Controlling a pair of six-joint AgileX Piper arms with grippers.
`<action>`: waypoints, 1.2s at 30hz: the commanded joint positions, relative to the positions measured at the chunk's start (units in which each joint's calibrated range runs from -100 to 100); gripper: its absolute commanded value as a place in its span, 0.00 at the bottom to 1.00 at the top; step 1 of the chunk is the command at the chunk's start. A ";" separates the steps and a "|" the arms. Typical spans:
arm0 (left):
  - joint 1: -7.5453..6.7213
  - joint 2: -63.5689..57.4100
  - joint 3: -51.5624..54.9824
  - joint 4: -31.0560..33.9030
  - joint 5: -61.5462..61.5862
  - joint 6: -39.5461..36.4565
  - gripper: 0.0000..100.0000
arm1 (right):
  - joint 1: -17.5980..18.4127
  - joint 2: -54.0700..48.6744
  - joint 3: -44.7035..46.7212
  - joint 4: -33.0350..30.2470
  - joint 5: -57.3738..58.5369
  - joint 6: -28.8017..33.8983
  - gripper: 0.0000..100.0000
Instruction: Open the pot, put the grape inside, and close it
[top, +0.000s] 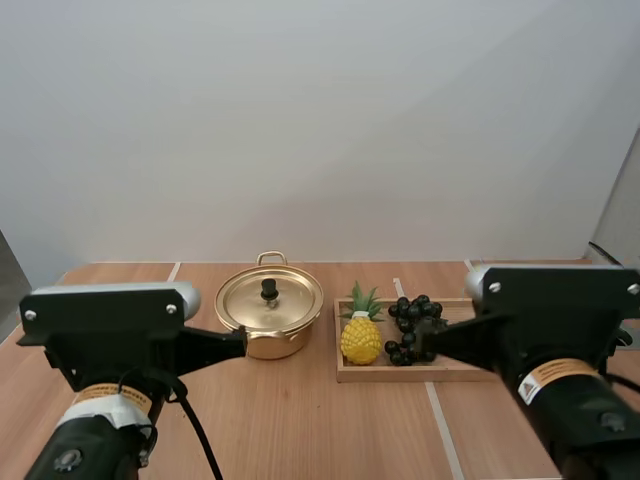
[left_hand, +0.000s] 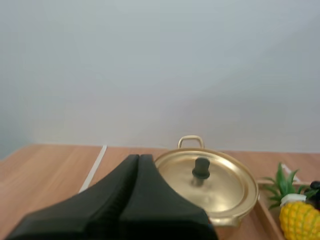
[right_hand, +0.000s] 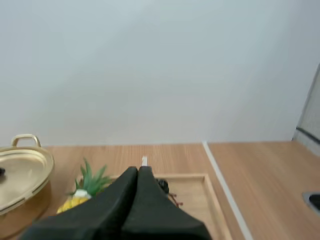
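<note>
Our left hand (left_hand: 139, 159) and right hand (right_hand: 138, 171) are both closed, empty. Lid (top: 288, 300) on pot (top: 275, 346); grapes (top: 415, 312) in tray (top: 400, 373) beside pineapple (top: 361, 340). Risk: small knob (left_hand: 201, 167) slips our pinch, or we knock the pineapple grabbing grapes.

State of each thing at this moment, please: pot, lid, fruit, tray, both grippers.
Pot: upright, closed.
Lid: seated on the pot, knob up.
Bunch of grapes: lying in the wooden tray, unheld.
Pineapple: upright in the tray beside the grapes.
Wooden tray: flat on the table, holding both fruits.
Left gripper: fingers shut on nothing, near the pot.
Right gripper: fingers shut on nothing, near the grapes.
</note>
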 joint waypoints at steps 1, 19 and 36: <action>0.21 -0.17 -5.57 -0.65 -1.81 0.00 0.00 | 0.11 -0.28 -6.26 -0.03 0.23 -0.01 0.00; 0.21 -0.17 -19.65 -0.65 -3.81 3.17 0.00 | 0.11 -0.28 -23.18 -0.20 -0.41 -0.01 0.00; 0.21 19.74 -39.60 -0.65 -3.81 4.30 0.00 | 0.11 21.15 -36.94 -0.48 -5.45 -0.01 0.00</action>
